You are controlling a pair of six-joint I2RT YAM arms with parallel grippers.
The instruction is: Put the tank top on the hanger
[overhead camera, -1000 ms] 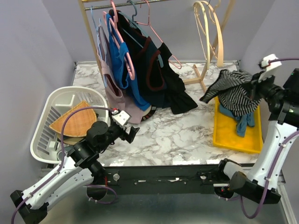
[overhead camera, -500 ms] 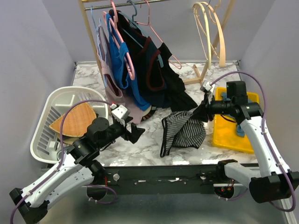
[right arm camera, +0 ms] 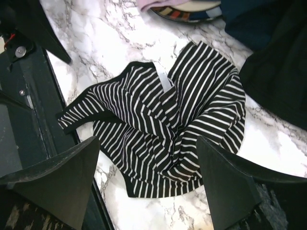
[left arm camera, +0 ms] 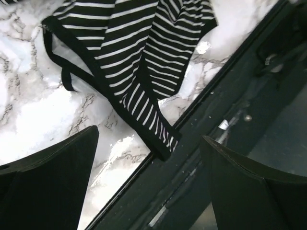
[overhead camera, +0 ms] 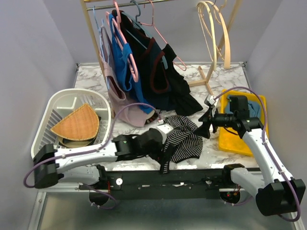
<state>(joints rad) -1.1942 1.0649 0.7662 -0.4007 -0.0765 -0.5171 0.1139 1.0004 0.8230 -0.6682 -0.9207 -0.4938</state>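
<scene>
Near six o'clock, the tank top (overhead camera: 184, 141) lies freshly dropped by the right gripper (right arm camera: 147, 141); left gripper (left arm camera: 148, 143) moves in, both jaws wide, hanger (overhead camera: 221, 24) untouched.

Top view: left pincer (overhead camera: 160, 143) hides the tank top (overhead camera: 189, 139) along its left edge; we lose the hook of the hanger (overhead camera: 207, 28) past the upper border. Left wrist view crops the tank top too.

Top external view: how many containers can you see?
2. A white slatted basket on the left side and a yellow tray on the right side. The hanging clothes at the back could hide another.
</scene>
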